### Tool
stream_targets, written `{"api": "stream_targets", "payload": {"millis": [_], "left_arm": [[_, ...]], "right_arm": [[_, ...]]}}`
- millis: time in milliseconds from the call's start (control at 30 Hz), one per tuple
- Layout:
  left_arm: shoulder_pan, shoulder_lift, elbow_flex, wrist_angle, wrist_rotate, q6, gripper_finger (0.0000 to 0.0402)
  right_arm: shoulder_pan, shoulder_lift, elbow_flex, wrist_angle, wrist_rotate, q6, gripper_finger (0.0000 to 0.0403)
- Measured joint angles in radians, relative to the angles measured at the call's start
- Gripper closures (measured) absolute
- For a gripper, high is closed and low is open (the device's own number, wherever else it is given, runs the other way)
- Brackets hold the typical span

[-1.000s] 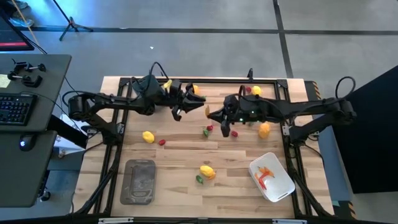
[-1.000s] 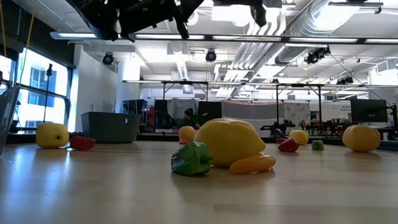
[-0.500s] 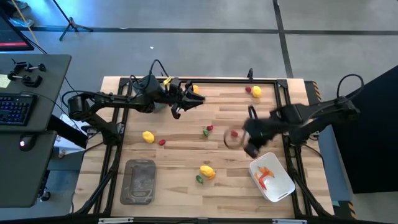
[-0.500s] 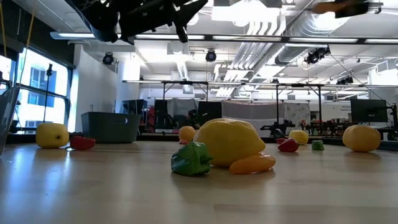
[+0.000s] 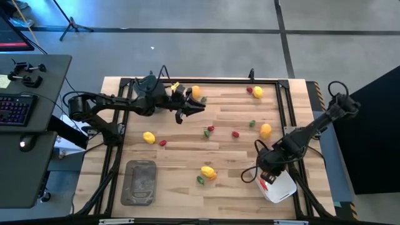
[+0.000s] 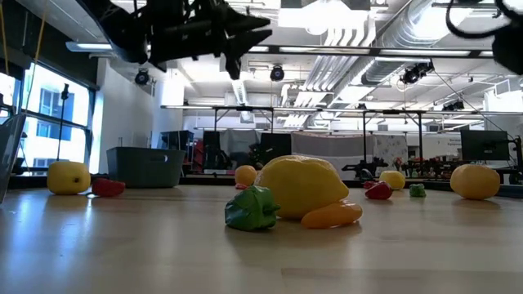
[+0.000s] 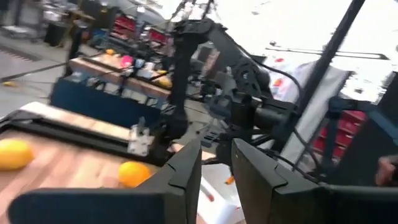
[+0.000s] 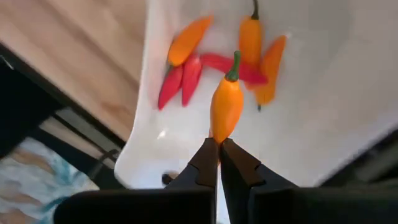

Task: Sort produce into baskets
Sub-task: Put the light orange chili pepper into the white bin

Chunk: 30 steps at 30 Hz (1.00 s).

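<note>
My right gripper (image 5: 265, 177) hangs over the white tub (image 5: 279, 187) at the table's near right, shut on a small orange pepper (image 8: 226, 106). Several red and orange peppers (image 8: 186, 74) lie on the tub's floor. My left gripper (image 5: 199, 105) is up in the air at the far middle, beside an orange round (image 5: 195, 91). Its fingers (image 7: 186, 177) stand a little apart with nothing between them. Lemons (image 5: 149, 137) (image 5: 208, 172) (image 5: 257, 92) and small red (image 5: 235, 134) and green (image 5: 205, 132) pieces lie scattered on the wood. My right gripper pinches the orange pepper's pointed end (image 8: 217, 135) between its two fingertips. The fingers come from above, pointing steeply down, and lie along the pepper. The pepper sticks out past the fingertips, green stem (image 8: 235, 62) farthest from them, lifted clear above the tub's floor.
A shallow grey tray (image 5: 140, 181) stands at the near left. A dark tub (image 6: 147, 166) shows at the far left in the low view. An orange fruit (image 5: 265, 130) lies at the right. A black frame (image 5: 287, 119) borders the wooden top.
My right gripper has swung from the table's middle toward the near right edge and down over the white tub, tipping from about level to pointing steeply down, with the orange pepper still in its fingers. My left gripper has sunk a little at the far middle.
</note>
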Motion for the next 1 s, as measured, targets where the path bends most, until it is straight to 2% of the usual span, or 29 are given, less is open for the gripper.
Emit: {"api": "stream_targets", "payload": {"millis": [233,400,633,833,1000], "left_arm": [[-0.005,0.0,-0.06,0.004,-0.021,-0.002,0.0357],[-0.005,0.0,-0.066,0.005,-0.021,-0.009,0.0368],[-0.016,-0.004,-0.072,0.007,0.0,-0.013,0.0372],[-0.044,-0.005,-0.137,0.087,-0.04,-0.016,0.0396],[-0.055,-0.006,-0.219,0.216,-0.093,-0.069,0.0401]], "right_arm": [[-0.004,-0.003,-0.133,0.204,-0.016,0.05,0.0403],[-0.004,-0.003,-0.094,0.133,-0.014,0.026,0.0381],[-0.004,-0.003,0.073,-0.109,0.031,-0.042,0.029],[-0.004,-0.004,0.233,-0.185,0.197,-0.065,0.0229],[-0.005,-0.004,0.311,-0.178,0.386,-0.066,0.0207]]}}
